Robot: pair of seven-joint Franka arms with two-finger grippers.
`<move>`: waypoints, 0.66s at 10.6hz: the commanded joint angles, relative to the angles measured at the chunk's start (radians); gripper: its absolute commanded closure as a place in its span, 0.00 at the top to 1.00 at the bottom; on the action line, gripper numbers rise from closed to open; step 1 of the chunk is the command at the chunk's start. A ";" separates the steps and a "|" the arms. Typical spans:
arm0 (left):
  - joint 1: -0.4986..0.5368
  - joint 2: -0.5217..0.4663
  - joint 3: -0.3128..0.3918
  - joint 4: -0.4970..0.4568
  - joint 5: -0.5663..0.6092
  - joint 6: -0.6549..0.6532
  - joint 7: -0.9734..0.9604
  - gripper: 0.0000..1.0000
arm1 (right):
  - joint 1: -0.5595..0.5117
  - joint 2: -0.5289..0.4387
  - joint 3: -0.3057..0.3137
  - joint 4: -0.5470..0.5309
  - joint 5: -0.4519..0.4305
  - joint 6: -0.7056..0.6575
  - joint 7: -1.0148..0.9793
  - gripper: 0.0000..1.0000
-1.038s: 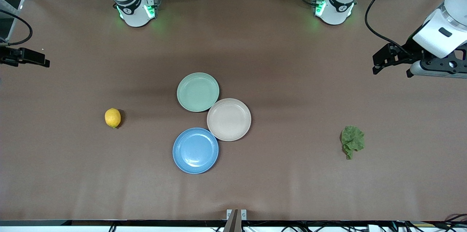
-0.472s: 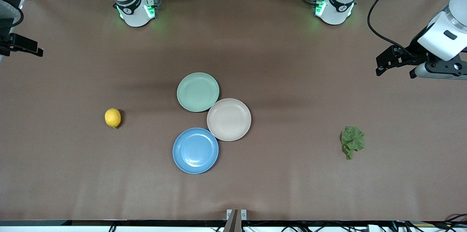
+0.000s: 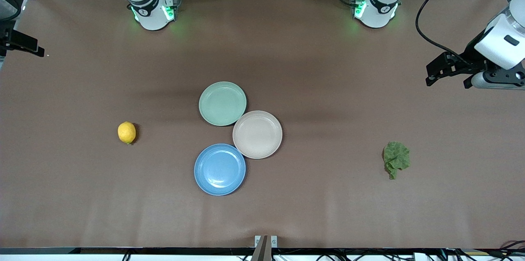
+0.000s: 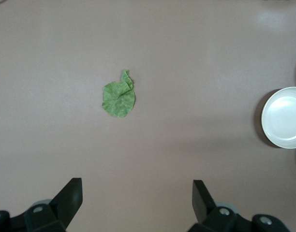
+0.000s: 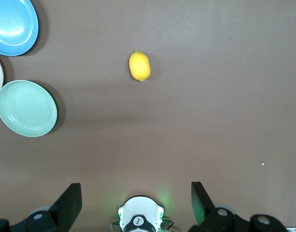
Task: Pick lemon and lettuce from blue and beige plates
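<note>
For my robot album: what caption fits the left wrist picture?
Open left tool high over the lettuce on the table, beige plate nearby.

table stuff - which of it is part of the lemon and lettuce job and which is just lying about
Part of the job:
lemon, on the bare table toward the right arm's end
lettuce, on the bare table toward the left arm's end
blue plate, nothing on it
beige plate, nothing on it

Just lying about:
mint-green plate, touching the beige plate

Matt brown table (image 3: 328,68) covering, faintly creased like cloth. Smooth, slightly glossy blue plate (image 3: 220,169) and beige plate (image 3: 257,134). Wrinkled matt lettuce (image 3: 396,158); finely dimpled lemon (image 3: 126,132) skin.
</note>
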 commanded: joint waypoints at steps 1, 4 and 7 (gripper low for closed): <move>0.006 0.000 -0.002 0.014 -0.003 -0.020 0.007 1.00 | -0.006 -0.006 0.008 -0.058 -0.001 0.076 -0.003 1.00; 0.006 0.000 -0.002 0.017 -0.003 -0.020 0.007 1.00 | -0.003 -0.002 0.008 -0.121 -0.006 0.153 -0.005 1.00; 0.008 -0.001 -0.002 0.017 -0.003 -0.020 0.009 1.00 | -0.003 -0.044 0.011 -0.248 -0.007 0.256 -0.005 1.00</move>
